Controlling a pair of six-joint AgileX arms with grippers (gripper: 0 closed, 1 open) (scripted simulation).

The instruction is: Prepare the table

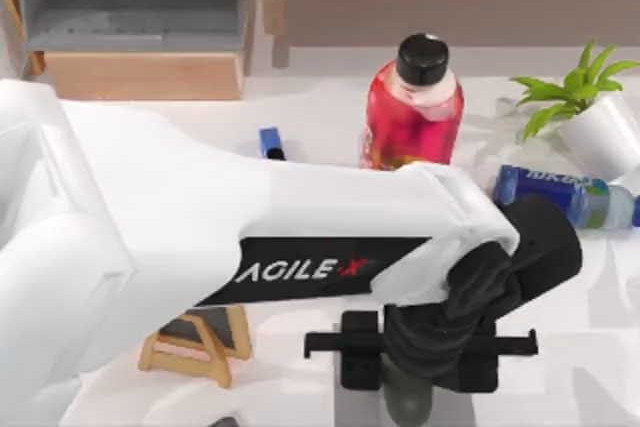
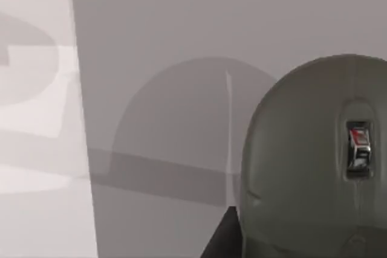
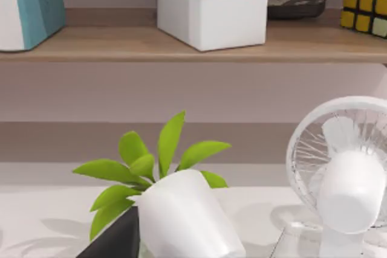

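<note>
White tabletop, the table [image 1: 300, 97], is spread under everything in the top view. The left arm [image 1: 200, 237] is stretched across it toward the lower middle, and its gripper [image 1: 420, 347] is held low over a grey mouse [image 1: 408, 399] lying on a grey pad [image 1: 350, 407]. In the left wrist view the mouse [image 2: 314, 161] is seen close up on the pad [image 2: 181, 89], with a dark fingertip [image 2: 224, 237] just beside its edge; whether the jaws are spread or pressed together cannot be told. Behind the arm a red bottle [image 1: 412, 112] is stood upright, a blue bottle [image 1: 565, 197] is laid on its side at the right, and a potted plant [image 1: 590, 112] is tilted near it. A small wooden easel [image 1: 200, 342] is placed at the lower left. In the right wrist view the plant [image 3: 175, 209], a white fan [image 3: 344, 173] and a shelf [image 3: 181, 43] are seen.
</note>
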